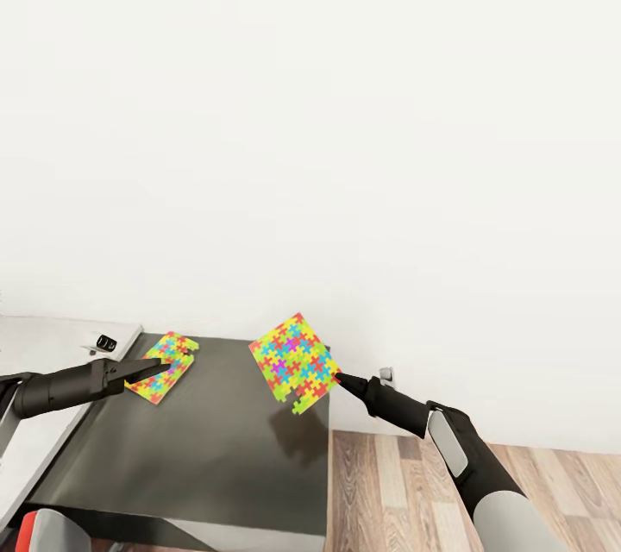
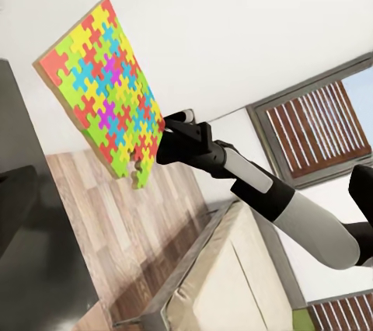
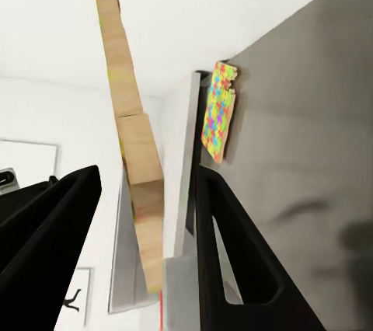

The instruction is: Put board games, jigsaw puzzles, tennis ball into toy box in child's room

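Note:
Two jigsaw puzzles show over the table's dark grey lower section (image 1: 216,457). My right gripper (image 1: 340,377) is shut on a corner of one jigsaw puzzle (image 1: 295,360), holding it tilted in the air above the section's right edge. The left wrist view shows that puzzle (image 2: 105,90) face-on, with the right gripper (image 2: 165,130) at its edge. In the right wrist view its wood-coloured edge (image 3: 136,152) runs between the black fingers (image 3: 233,253). My left gripper (image 1: 162,365) is empty near the other jigsaw puzzle (image 1: 166,366), which lies on the dark section near the step up to the light grey top (image 1: 43,336); the right wrist view shows this puzzle (image 3: 219,113) too.
A small dark device (image 1: 105,343) lies on the light grey top. A white wall stands close behind the table. Wood-plank floor (image 1: 388,483) lies to the right of the dark section. The bed (image 2: 233,284) and a window (image 2: 318,129) show in the left wrist view.

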You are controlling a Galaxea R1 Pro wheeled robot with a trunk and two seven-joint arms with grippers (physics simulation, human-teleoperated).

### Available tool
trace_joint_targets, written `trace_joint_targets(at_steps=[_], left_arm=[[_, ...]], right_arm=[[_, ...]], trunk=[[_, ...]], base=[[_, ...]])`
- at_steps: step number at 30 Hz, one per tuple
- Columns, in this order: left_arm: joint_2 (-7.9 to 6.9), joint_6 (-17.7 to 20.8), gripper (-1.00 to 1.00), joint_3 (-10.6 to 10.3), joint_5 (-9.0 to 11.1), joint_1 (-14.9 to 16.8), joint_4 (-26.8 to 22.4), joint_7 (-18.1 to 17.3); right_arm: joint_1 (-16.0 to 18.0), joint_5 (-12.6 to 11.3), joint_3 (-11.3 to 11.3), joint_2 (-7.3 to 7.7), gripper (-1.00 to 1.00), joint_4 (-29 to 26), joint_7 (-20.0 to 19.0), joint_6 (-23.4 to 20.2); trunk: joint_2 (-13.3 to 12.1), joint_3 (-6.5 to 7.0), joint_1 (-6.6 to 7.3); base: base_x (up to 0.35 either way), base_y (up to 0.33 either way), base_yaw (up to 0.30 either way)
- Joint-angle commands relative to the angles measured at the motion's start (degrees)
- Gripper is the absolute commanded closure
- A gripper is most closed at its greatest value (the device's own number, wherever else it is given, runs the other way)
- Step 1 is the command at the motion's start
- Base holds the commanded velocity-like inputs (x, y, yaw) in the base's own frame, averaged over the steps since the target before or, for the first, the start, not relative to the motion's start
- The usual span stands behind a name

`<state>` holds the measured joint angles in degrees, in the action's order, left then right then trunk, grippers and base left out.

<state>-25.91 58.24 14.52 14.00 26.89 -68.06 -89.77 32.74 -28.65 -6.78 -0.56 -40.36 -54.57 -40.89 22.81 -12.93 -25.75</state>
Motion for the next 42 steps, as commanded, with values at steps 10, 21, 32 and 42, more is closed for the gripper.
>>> trace_joint_targets(at_steps=[10, 21, 32, 42], left_arm=[[-0.02, 0.54, -1.00, -0.07, -0.03, 0.03, -0.29, -0.23], [-0.02, 0.54, -1.00, -0.04, 0.03, -0.22, -3.68, -0.23], [-2.23, 0.63, -1.00, 0.05, 0.21, -0.41, -5.09, -0.23], [-2.56, 1.46, -1.00, 0.03, 1.78, -2.64, -10.02, -0.23]], right_arm=[[0.02, 0.00, -0.25, 0.01, 1.00, -0.06, -0.22, -0.33], [0.01, 0.00, -0.25, 0.21, 1.00, -0.07, -2.39, -0.33], [0.02, 0.07, -0.25, 0.30, 1.00, -0.07, -2.71, -0.33], [0.00, 0.08, -0.17, 1.48, 1.00, -0.07, -2.66, -0.34]], trunk=[[0.11, 0.81, -0.04], [0.11, 1.82, -0.04], [0.11, 2.82, -0.04], [0.11, 3.74, -0.04]], base=[[0.000, 0.000, 0.070], [0.000, 0.000, 0.078], [0.000, 0.000, 0.098], [0.000, 0.000, 0.119]])
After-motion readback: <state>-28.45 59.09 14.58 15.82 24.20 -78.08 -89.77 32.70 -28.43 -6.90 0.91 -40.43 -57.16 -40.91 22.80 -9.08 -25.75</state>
